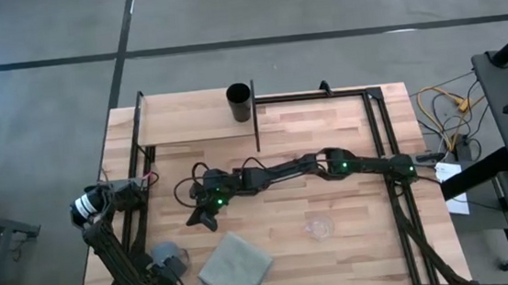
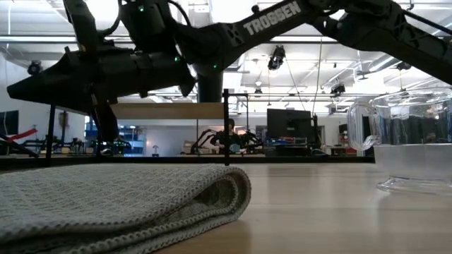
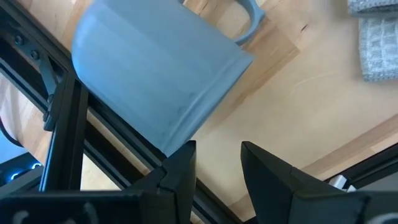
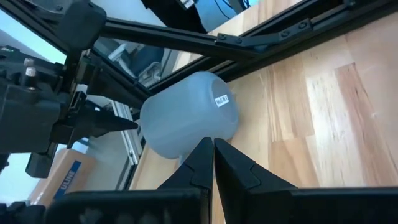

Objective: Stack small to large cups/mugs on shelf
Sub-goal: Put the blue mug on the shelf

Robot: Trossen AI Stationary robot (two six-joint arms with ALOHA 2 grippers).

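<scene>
1. Black cup (image 1: 238, 102): we find it upright on the shelf (image 1: 188, 121) at the table's far edge.
2. Blue-grey mug (image 1: 168, 258): on its side by the table's near left edge, beside the folded grey cloth (image 1: 235, 269).
3. Clear glass cup (image 1: 318, 226): on the tabletop, right of the cloth.
4. Right gripper (image 1: 204, 219): mid-table, fingers clenched together, empty.
5. Left gripper (image 3: 217, 165): just beside the mug, fingers slightly parted, gripping nothing.
</scene>
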